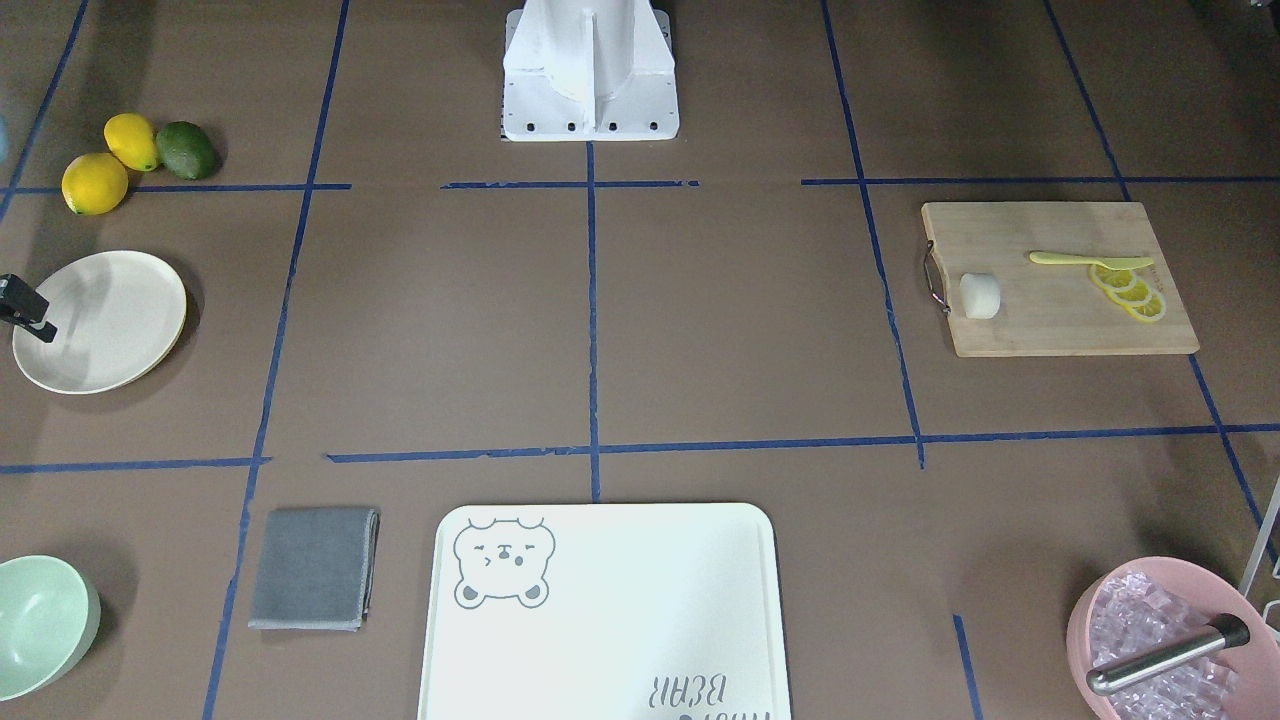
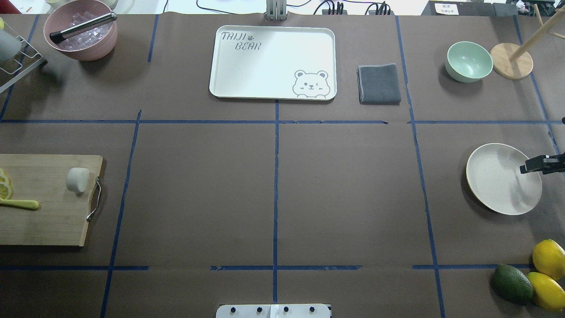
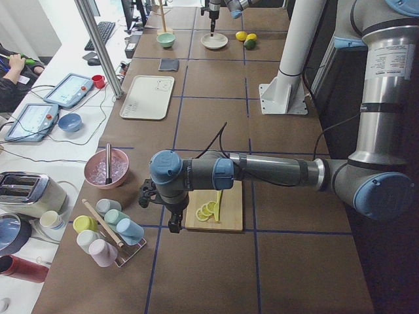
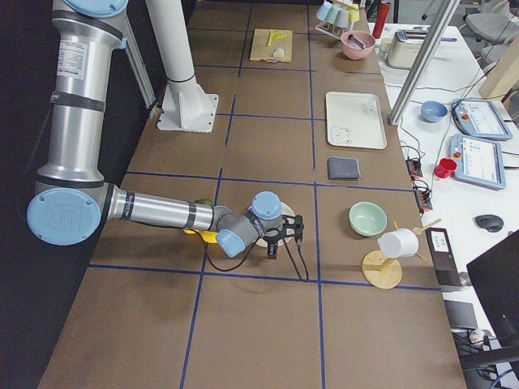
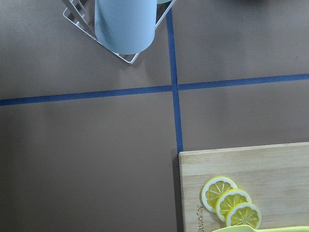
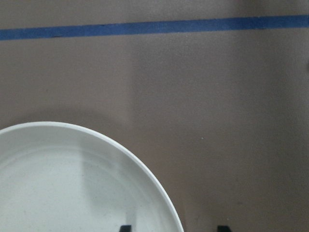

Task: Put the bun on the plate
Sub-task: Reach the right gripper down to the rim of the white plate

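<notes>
The bun [image 1: 980, 296] [image 2: 77, 179], a small white lump, lies on a wooden cutting board [image 1: 1050, 320] near its handle end. The cream plate [image 1: 100, 320] [image 2: 503, 179] [image 6: 72, 179] sits bare at the table's other end. My right gripper [image 2: 524, 168] [image 1: 42, 328] [image 6: 174, 228] hangs low at the plate's outer rim, open, with one fingertip on each side of the rim and nothing held. My left gripper [image 3: 173, 224] shows only in the exterior left view, beyond the board's lemon end; it is open. The left wrist view shows no bun.
Lemon slices [image 1: 1130, 290] and a yellow knife [image 1: 1085, 260] share the board. Two lemons and an avocado [image 2: 512, 283] lie near the plate. A bear tray [image 2: 273, 62], grey cloth [image 2: 378, 84], mint bowl [image 2: 468, 61], pink ice bowl [image 2: 81, 28] and a cup rack [image 5: 125, 24] line the far side.
</notes>
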